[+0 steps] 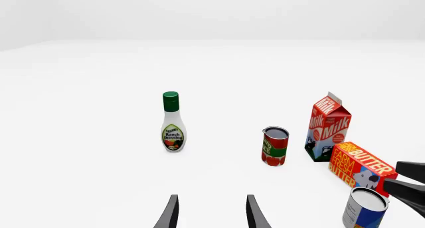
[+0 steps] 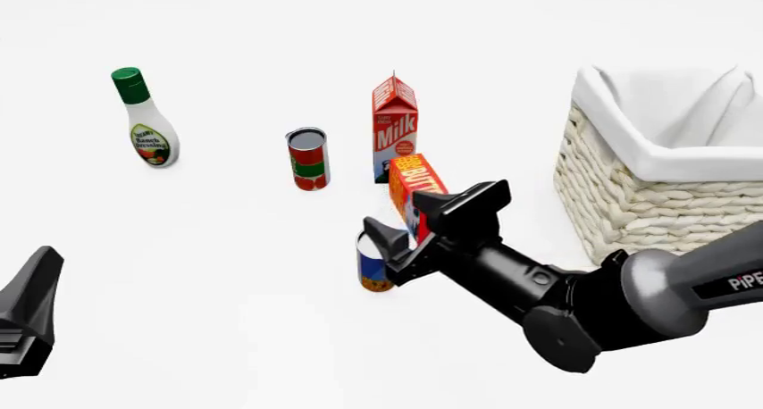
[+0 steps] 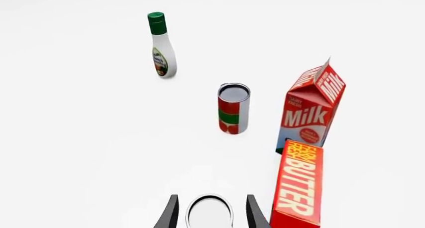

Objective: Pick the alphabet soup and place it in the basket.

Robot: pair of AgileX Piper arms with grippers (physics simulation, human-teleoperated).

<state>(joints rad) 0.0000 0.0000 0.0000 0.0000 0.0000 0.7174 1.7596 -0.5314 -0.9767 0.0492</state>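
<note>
Two hands: one at each side of the front view, over a white tabletop (image 2: 238, 338).
Left hand (image 2: 30, 324): at the 8 o'clock corner of the front view, well apart from every item; in its own wrist view its fingers (image 1: 169, 215) stand apart with nothing between them.
Ranch dressing bottle (image 2: 143, 119): upright, green cap, at 10 o'clock, alone.
Red-and-green can (image 2: 307, 159): upright, near the centre toward 11 o'clock, just beside the milk carton.
Milk carton (image 2: 395, 128): upright, at 12 o'clock, behind the butter box.
Butter box (image 2: 414, 187): red, just behind the right hand's fingers.
Alphabet soup (image 2: 374, 268): upright on the tabletop near the centre, in front of the butter box; its silver top sits between the right hand's fingers.
Right hand (image 2: 412, 239): fingers (image 3: 170, 215) apart, one on each side of the can; contact cannot be told.
Basket (image 2: 649, 204): at 3 o'clock, white-lined, well apart from the soup.
</note>
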